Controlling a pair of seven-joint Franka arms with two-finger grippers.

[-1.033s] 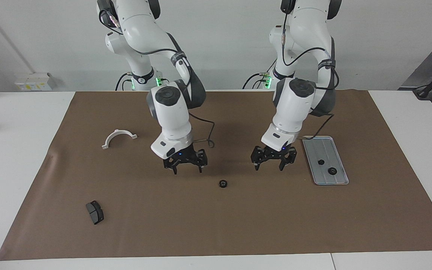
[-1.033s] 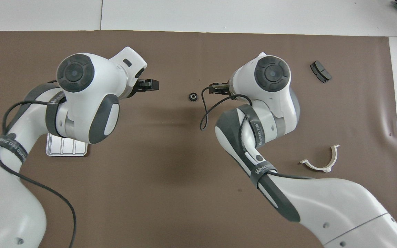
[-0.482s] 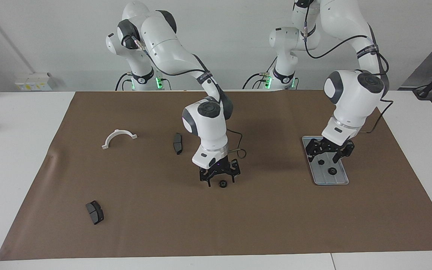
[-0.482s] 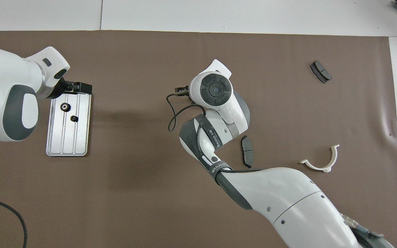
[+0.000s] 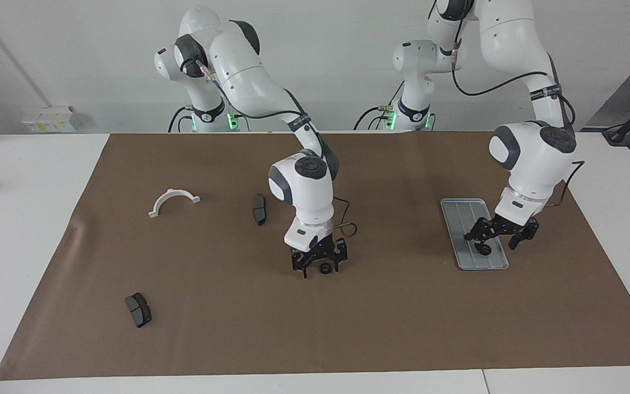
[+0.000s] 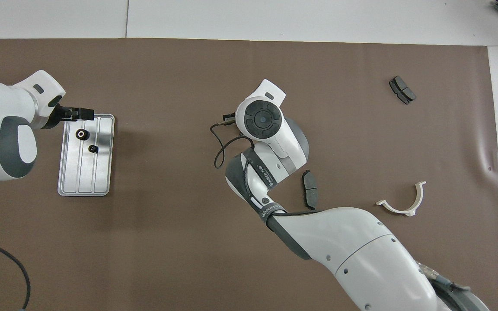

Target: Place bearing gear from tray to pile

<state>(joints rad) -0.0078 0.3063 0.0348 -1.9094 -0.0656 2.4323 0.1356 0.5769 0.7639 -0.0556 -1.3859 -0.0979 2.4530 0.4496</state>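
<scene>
Toward the right arm's end of the brown mat [image 5: 402, 317], the pile is being kept pretty loose. One dark brake pad [image 5: 138, 310] is lying farthest from the robots, and the white half-ring bracket [image 5: 173, 200] and a second brake pad [image 5: 259, 209] are sitting nearer to them, all well apart.

Around mid-counter, one bearing gear [image 5: 325, 267] is lying on the mat, off the tray and not yet at the pile. It's being straddled by the right hand [image 5: 322, 271], which is down low with its fingertips apart on either side. Whether the gear is actually being touched can't be told.

Toward the left arm's end, the ridged metal tray [image 5: 465, 216] is being hovered over by the left hand [image 5: 498, 243], which is being held wide open with nothing in it. Two more gears [image 6: 82, 134] [image 6: 93, 149] are waiting on the tray, close together.

On handling, the gear is probably small, rigid and light. It's likely slick metal too, so it could get squirted out of a sloppy pinch. It's best pinched across its outer rim with the fingers squarely on either side, and lifted straight up. The neighbouring gear may get nudged when a tray one is being picked.
</scene>
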